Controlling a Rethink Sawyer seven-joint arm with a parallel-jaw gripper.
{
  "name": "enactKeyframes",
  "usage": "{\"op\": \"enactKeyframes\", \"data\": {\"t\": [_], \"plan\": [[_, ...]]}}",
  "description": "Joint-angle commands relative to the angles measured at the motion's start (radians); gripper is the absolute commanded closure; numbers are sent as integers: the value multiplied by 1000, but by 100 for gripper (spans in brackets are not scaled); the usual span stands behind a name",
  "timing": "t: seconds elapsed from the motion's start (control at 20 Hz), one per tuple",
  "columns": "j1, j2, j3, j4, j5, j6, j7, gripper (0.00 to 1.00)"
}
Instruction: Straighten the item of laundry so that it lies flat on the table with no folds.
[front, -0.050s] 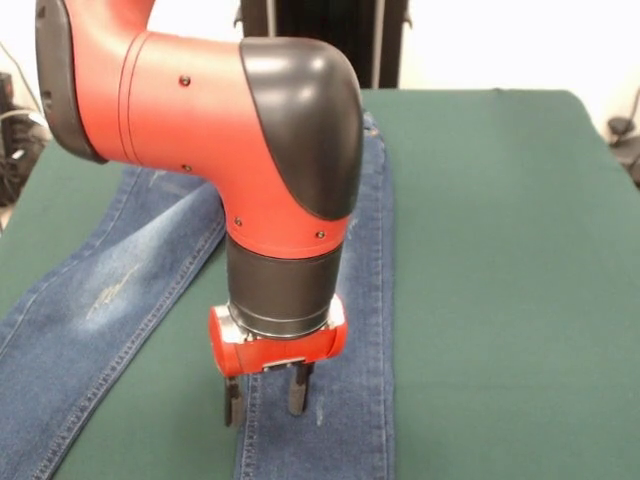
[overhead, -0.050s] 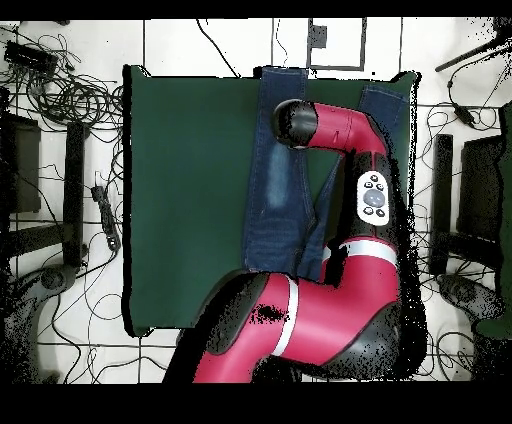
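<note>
**Pincer low over one jeans leg**

Plainly, no container shows on the bench (front, -0.050s: 500, 250); its dark green top carries only the jeans (front, -0.050s: 90, 300) and the arm (front, -0.050s: 200, 100) above them.

From the front, the jeans lie spread in an upside-down V: one leg runs straight down the middle of the picture, the other slants off toward the lower left, with a wedge of bare green felt between them. The slanting leg shows a faded whitish patch and orange-tan stitching along its seams.

Down over the straight leg hangs the pincer (front, -0.050s: 266, 395), its two dark fingers (front, -0.050s: 298, 388) apart with a wide gap between them and nothing held in it. One finger stands at the leg's inner edge, the other over the denim (whether the tips touch the cloth cannot be told).

Seen from overhead, the jeans (overhead, -0.050s: 278, 180) sit right of the bench's middle, legs reaching to its top edge, the waist end toward the robot's base; the arm (overhead, -0.050s: 340, 130) covers much of one leg.
</note>
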Motion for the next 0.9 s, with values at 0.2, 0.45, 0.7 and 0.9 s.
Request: {"op": "enactKeyframes", "data": {"t": [0.2,0.45,0.7,0.9], "plan": [[-33,-26,74,163,36,133,37,0],[-42,-110,50,222,63,233,67,0],[-41,-161,13,211,48,309,97,0],[-36,-205,-19,206,33,392,108,0]]}}
